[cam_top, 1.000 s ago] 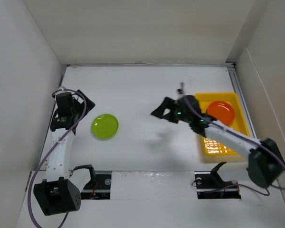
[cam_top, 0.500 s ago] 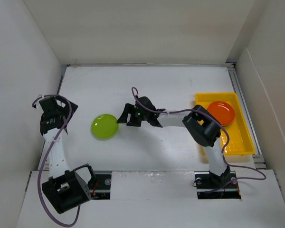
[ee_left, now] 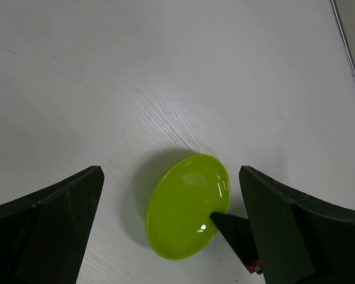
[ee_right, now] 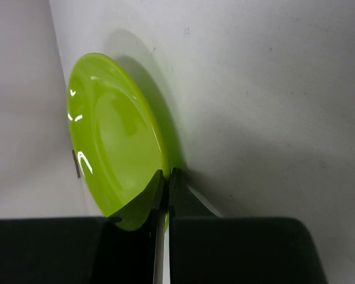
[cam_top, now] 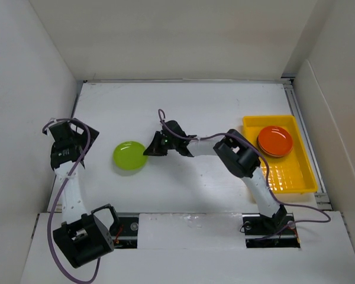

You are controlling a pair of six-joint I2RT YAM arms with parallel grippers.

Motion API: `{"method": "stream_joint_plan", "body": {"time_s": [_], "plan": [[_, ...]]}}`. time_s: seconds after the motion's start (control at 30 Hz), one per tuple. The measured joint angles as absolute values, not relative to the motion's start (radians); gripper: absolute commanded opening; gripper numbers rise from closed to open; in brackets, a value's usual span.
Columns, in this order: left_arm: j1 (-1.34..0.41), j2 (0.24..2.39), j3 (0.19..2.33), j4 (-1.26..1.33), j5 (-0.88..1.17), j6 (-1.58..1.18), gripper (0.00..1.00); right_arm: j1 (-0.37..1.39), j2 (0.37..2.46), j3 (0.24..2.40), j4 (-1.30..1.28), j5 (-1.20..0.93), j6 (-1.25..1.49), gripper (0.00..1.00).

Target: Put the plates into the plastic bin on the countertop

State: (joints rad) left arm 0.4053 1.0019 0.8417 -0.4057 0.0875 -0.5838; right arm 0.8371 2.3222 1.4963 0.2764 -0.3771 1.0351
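Found at the bottom centre of the right wrist view: right gripper [ee_right: 165, 177] clenched, tips pinched together on the near rim of the lime green plate [ee_right: 112, 142]. Plate lying just beyond the tips, stretching toward the upper left of that frame, tilted, partly off the white countertop [ee_right: 272, 89].

Judged step in hand: securing and lifting this plate. Check for the rim truly caught between the pads before raising. Lift straight and level: thin bite on a glossy rim, hence risk of swing or slip. Then carry across to the right.

From above, left of centre: same plate, right gripper at its right edge. Left gripper [ee_left: 170, 177] released, spread wide, hanging to the left of the plate, touching nothing.

Farther off, at the right of the overhead frame: yellow plastic bin [cam_top: 296, 177], well apart from the green plate, with an orange plate [cam_top: 275, 141] in its upper end. Aim for the lower half.
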Motion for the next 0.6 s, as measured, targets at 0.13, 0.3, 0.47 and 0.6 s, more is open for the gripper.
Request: {"method": "stream_joint_plan", "body": {"time_s": [0.13,0.3,0.47,0.6], "plan": [[0.405,1.001,0.841,-0.400,0.108,-0.581,1.00,0.811,2.276,1.426,0.280,-0.379,1.044,0.00],[0.398,0.997,0.819,-0.364,0.176,-0.565,1.00,0.640,1.876,1.046,0.199,-0.271,1.026,0.00],[0.369,0.999,0.766,-0.292,0.368,-0.528,1.00,0.239,1.353,0.826,0.107,-0.103,0.990,0.00],[0.367,1.004,0.754,-0.266,0.456,-0.509,1.00,-0.142,1.002,0.643,0.055,-0.042,0.960,0.00]]}}
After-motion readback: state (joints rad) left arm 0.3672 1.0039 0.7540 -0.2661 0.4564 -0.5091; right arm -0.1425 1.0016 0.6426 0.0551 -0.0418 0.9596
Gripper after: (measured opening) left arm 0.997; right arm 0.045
